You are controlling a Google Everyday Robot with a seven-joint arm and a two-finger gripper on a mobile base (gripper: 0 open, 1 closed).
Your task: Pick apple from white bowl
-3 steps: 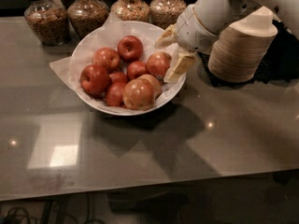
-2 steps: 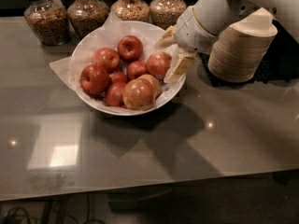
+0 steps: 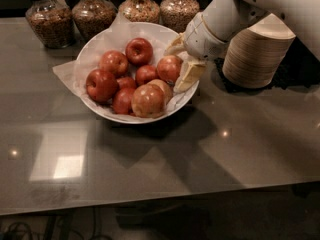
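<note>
The white bowl (image 3: 95,49), lined with crinkled white paper, stands at the back middle of the table and holds several apples. The red-orange apple (image 3: 169,68) lies at the bowl's right side. My gripper (image 3: 180,65) reaches in over the bowl's right rim from the upper right. Its cream fingers (image 3: 190,74) are spread apart, one behind and one in front of the apple's right side. They stand at the apple's edge, not closed on it. Darker red apples (image 3: 138,50) and a pale tan apple (image 3: 148,100) fill the rest of the bowl.
Several glass jars of grains (image 3: 50,15) line the table's back edge behind the bowl. A stack of tan paper bowls (image 3: 257,54) stands right of the arm. The grey glossy table (image 3: 150,169) extends toward the front.
</note>
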